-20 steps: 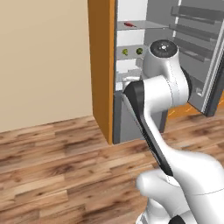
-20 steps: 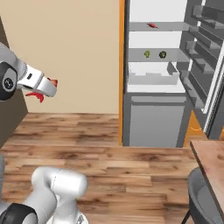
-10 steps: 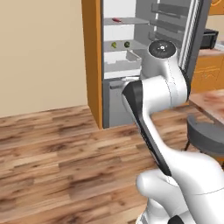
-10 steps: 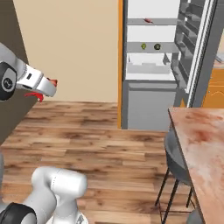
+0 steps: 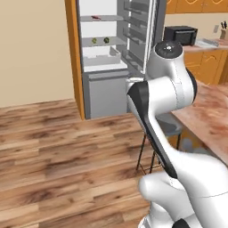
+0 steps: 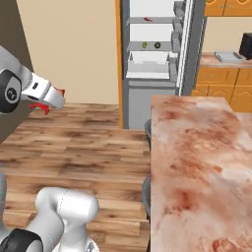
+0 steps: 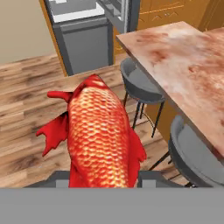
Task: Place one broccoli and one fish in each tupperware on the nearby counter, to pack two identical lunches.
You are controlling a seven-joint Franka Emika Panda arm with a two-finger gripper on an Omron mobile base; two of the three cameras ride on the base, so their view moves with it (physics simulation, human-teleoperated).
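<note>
A red-orange scaly fish [image 7: 100,135] hangs lengthwise in my gripper [image 7: 103,177], which is shut on it. From the right base camera, the gripper [image 6: 50,101] is raised at the far left, with red fins of the fish [image 6: 60,92] poking out. The counter [image 6: 197,157] with its pink-brown stone top stretches along the right; it also appears as the counter [image 7: 188,57] and the counter [image 5: 213,116]. Two small dark green things [image 6: 150,45] sit on a shelf of the open fridge [image 5: 104,67], too small to identify. The tupperware is out of view.
Grey stools [image 7: 140,85] stand against the counter's near side. A small red thing [image 5: 95,18] lies on the fridge's top shelf. A black microwave [image 5: 180,34] stands on the orange back cabinets [image 6: 216,78]. Wooden floor [image 5: 49,147] spreads to the left.
The whole picture has swung: the fridge has slid left and farther off, and the stone counter and stools have come into view, so the camera has moved. The fish stays gripped.
</note>
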